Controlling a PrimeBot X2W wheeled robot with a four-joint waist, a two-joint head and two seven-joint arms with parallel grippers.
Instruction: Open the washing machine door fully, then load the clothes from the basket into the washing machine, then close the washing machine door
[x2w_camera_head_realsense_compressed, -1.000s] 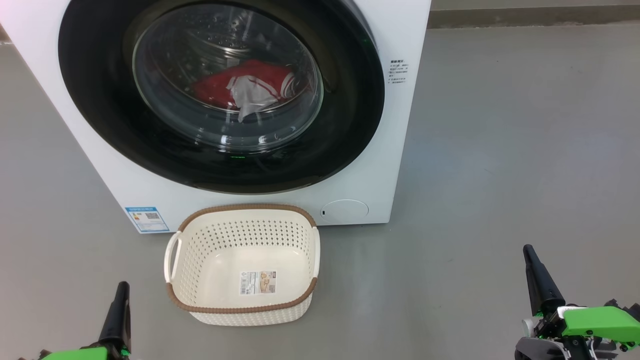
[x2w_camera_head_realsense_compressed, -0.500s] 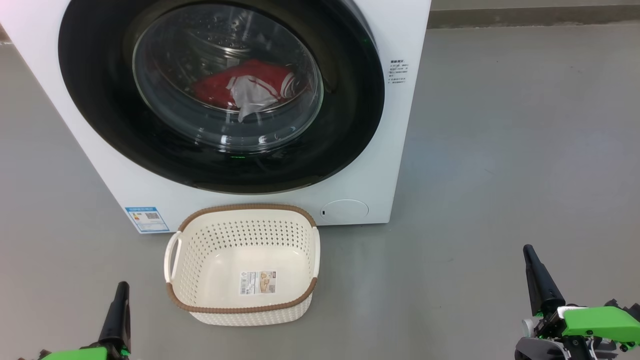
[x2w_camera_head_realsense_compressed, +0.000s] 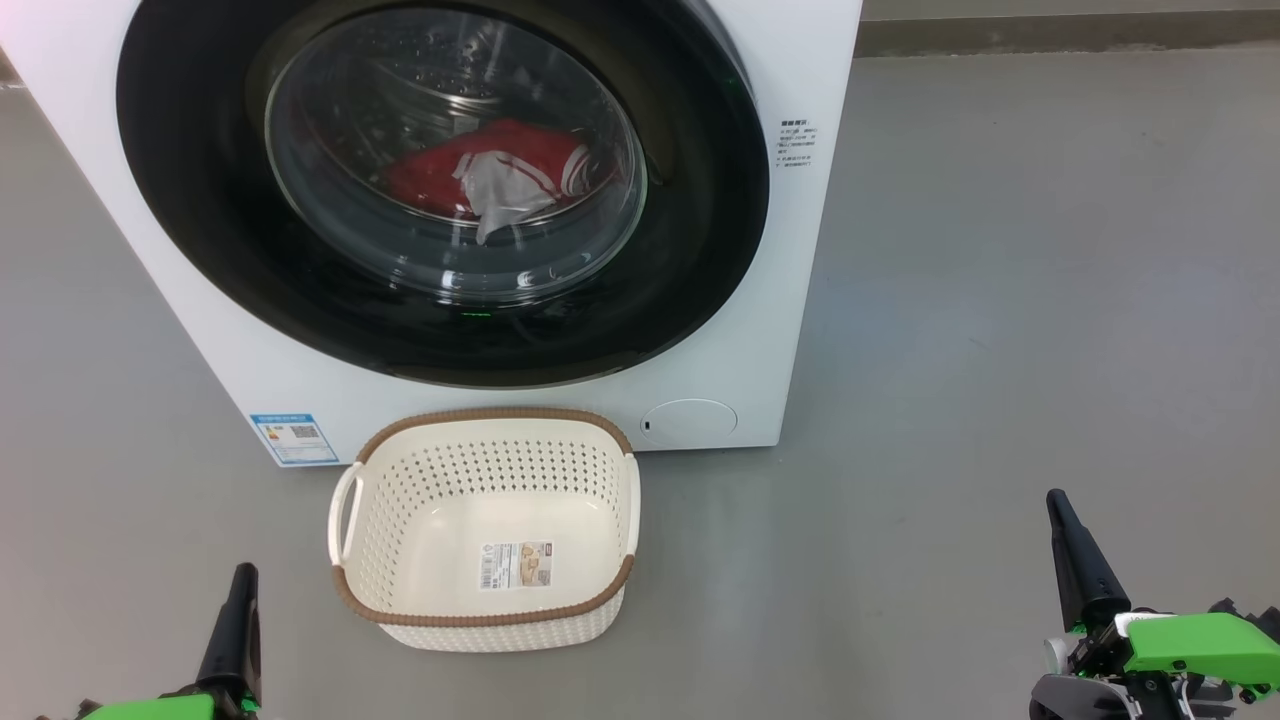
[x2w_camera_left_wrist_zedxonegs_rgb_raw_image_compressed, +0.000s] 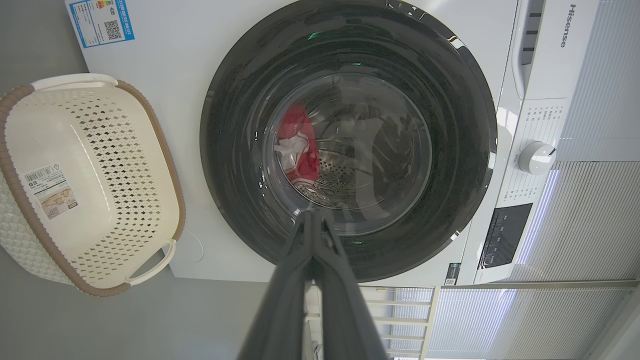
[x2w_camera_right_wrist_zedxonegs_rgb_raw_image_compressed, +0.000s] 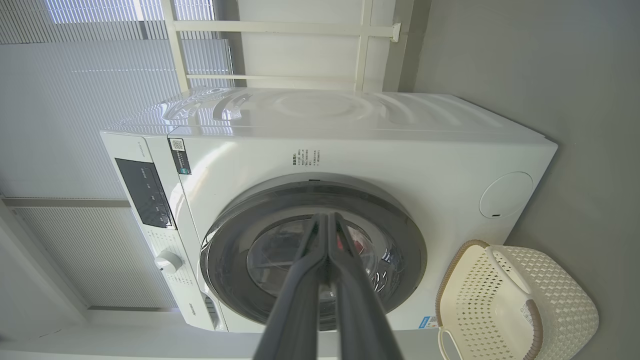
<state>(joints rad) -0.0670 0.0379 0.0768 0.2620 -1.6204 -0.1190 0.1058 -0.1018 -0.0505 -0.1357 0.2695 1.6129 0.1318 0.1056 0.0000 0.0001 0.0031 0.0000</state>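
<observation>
on the grey floor (x2w_camera_head_realsense_compressed: 1000, 300), the washing machine door (x2w_camera_head_realsense_compressed: 200, 200) is shut, the clothes (x2w_camera_head_realsense_compressed: 440, 180) inside the washing machine (x2w_camera_head_realsense_compressed: 800, 80), the basket (x2w_camera_head_realsense_compressed: 480, 415) empty before it. left gripper (x2w_camera_head_realsense_compressed: 242, 575) and right gripper (x2w_camera_head_realsense_compressed: 1056, 502) are held low, fingers pressed together. closing is judged done; no further move is called for.

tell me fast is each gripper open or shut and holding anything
Left gripper, long dark fingers together: shut, holding nothing.
Right gripper, long dark fingers together: shut, holding nothing.
</observation>
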